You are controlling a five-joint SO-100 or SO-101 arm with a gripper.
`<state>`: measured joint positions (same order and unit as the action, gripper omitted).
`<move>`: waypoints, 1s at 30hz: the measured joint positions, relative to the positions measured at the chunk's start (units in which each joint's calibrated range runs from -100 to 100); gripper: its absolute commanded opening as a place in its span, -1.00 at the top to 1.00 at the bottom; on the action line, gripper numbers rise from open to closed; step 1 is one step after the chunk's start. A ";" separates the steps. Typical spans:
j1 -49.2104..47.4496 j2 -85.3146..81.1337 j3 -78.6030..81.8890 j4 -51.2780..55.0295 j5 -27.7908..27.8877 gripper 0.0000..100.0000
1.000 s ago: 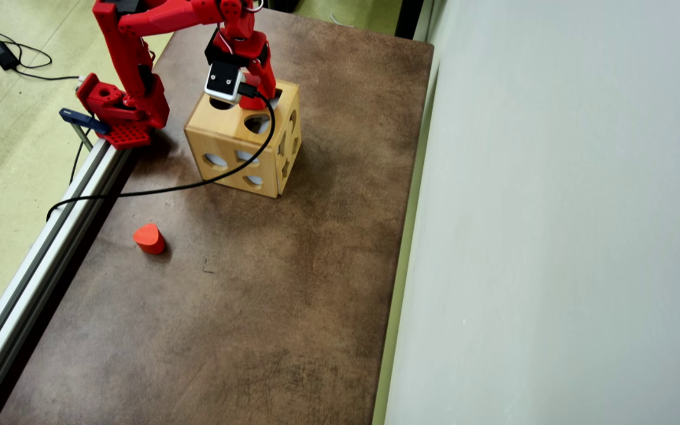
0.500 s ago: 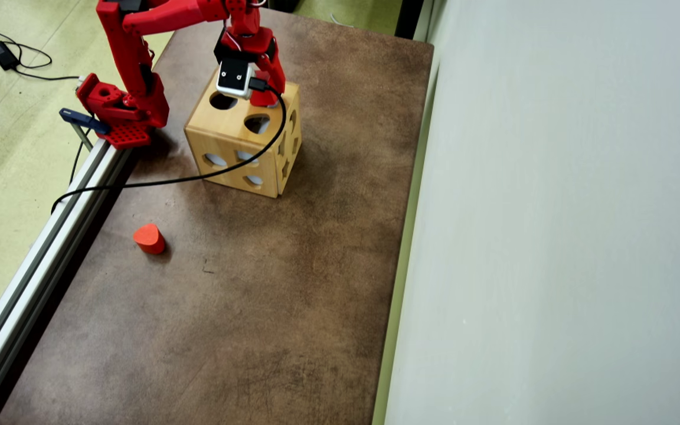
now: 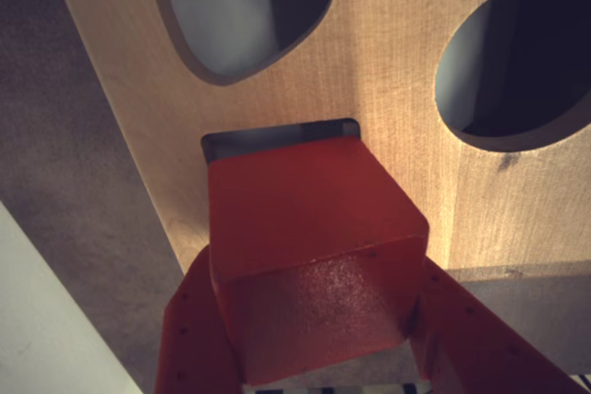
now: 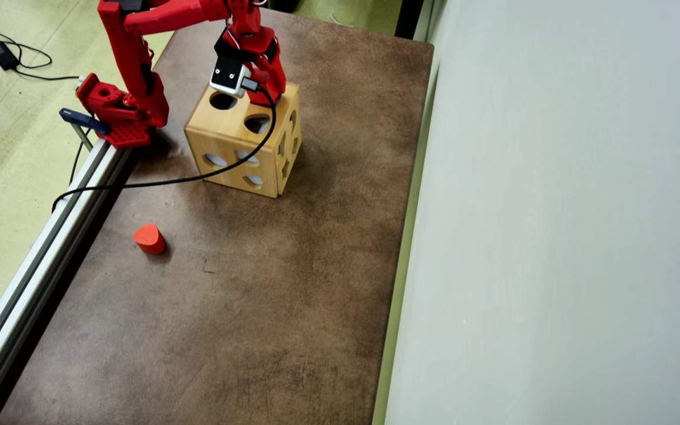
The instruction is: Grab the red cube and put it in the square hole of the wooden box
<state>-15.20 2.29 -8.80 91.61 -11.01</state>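
Observation:
In the wrist view my red gripper is shut on the red cube, one finger on each side of it. The cube hangs right over the square hole in the top of the wooden box and covers most of the hole; only the hole's far edge shows. In the overhead view the gripper stands over the far corner of the box. The cube and the square hole are hidden there by the arm.
The box top has two more holes, a rounded one and a round one. A red rounded block lies on the brown mat. A black cable runs past the box. A metal rail lines the left edge.

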 measured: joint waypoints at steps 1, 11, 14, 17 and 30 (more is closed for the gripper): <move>0.00 0.00 0.00 0.00 0.00 0.95; 0.00 0.00 0.00 0.00 0.00 0.95; 0.00 0.00 0.00 0.00 0.00 0.95; 0.00 0.00 0.00 0.56 0.00 0.94; 0.50 1.86 -0.63 2.91 -0.05 0.41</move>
<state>-14.70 4.15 -9.44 94.51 -11.06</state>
